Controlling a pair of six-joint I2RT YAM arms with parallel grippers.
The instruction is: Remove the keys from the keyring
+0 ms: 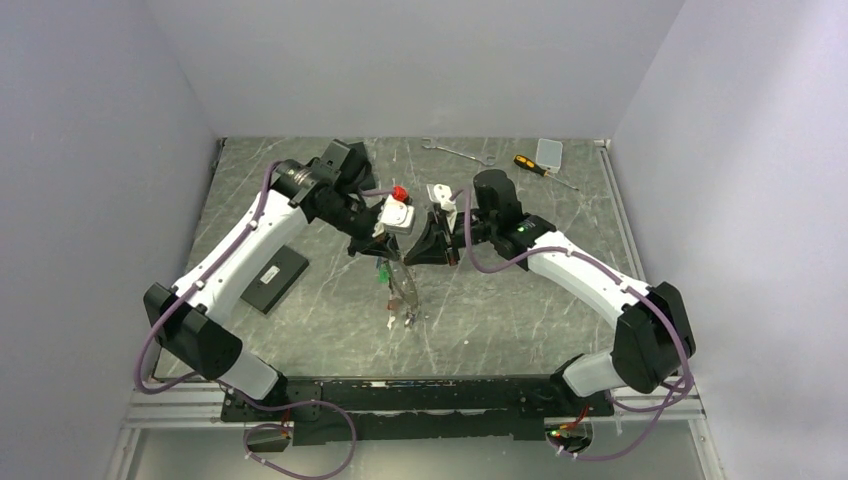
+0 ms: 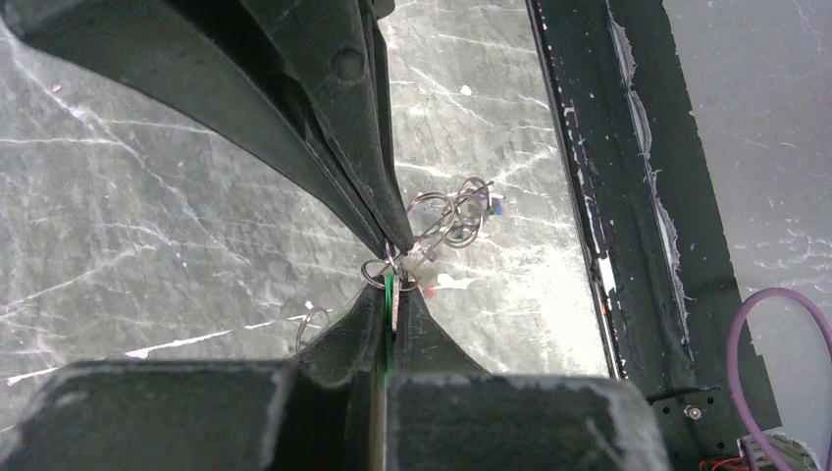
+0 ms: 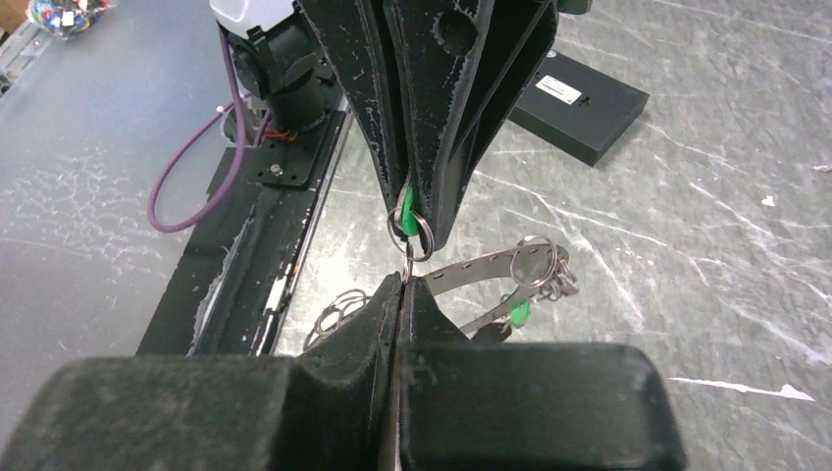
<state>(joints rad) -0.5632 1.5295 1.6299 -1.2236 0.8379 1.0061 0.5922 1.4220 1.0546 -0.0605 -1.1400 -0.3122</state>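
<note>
The left gripper [image 2: 390, 296] has its 2 fingers pressed together on 1 green tag [image 3: 407, 209] of the keys [image 1: 402, 290], and 1 small split ring [image 3: 411, 235] hangs just under these tips. The right gripper [image 3: 403, 287] meets it tip to tip, also closed, and pinches the near end of the keyring [image 3: 486, 268], which looks here like a flat, thin grey metal band curving away from the fingers. Whether its far end rests on the table [image 3: 687, 226] I cannot tell. At that far end sit 1 more small ring and a second green tag [image 3: 518, 312]. The left wrist view shows a tangle of thin wire rings [image 2: 446, 211] with 1 blue tag [image 2: 496, 206]; the rings overlap too much to count. In the top view the keys are too small to tell apart. The table is grey and stone-like with white veins. On it lie 2 black rectangular boxes [image 1: 275, 280], 1 wrench [image 1: 455, 152], 1 screwdriver [image 1: 533, 166] and 1 small clear box [image 1: 549, 152].
</note>
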